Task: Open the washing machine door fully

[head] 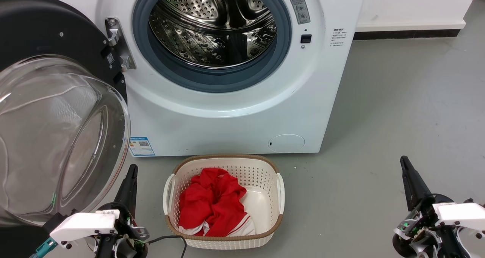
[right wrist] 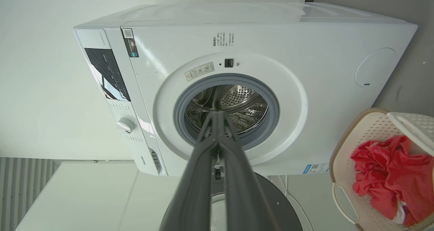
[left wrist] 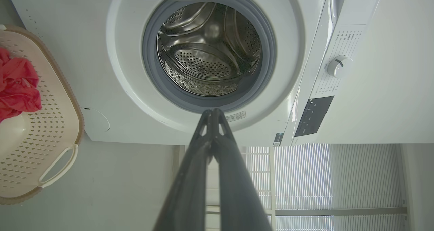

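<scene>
Black door (head: 57,110) wide open, beside left pincer (head: 132,171)

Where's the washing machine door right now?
In the head view, the washing machine door stands open at left, hinged on the washing machine, its glass bowl beside the left pincer and left of the laundry basket.

Black door (head: 45,99) wide open, left
</scene>
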{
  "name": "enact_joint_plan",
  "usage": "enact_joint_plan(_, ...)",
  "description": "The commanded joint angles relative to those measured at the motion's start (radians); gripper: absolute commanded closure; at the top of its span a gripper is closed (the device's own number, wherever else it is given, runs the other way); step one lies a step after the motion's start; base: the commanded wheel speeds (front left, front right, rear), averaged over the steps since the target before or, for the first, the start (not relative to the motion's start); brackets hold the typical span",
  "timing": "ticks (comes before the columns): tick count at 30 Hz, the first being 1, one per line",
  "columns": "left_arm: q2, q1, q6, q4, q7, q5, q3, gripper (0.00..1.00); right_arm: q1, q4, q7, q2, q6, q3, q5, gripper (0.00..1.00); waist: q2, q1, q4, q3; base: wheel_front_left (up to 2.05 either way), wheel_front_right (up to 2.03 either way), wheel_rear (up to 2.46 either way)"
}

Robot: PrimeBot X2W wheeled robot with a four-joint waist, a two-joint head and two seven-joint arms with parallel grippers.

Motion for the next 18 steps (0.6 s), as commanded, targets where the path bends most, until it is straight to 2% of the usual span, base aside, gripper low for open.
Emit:
enact_joint_plan(1,-0.001,-0.007,-0.004,0.000,0.002,-0.001,0.003,1.00,-0.012,0.001,0.001,0.003,0.000,-0.002,-0.002,1.00,-0.0001,0.0000,0.000,0.000,0.00,0.00,0.00)
enact_joint_plan(18,-0.001,-0.007,-0.004,0.000,0.002,-0.001,0.003,1.00,-0.012,0.001,0.004,0.005,0.000,-0.004,-0.004,1.00,-0.0001,0.0000,0.000,0.000,0.00,0.00,0.00)
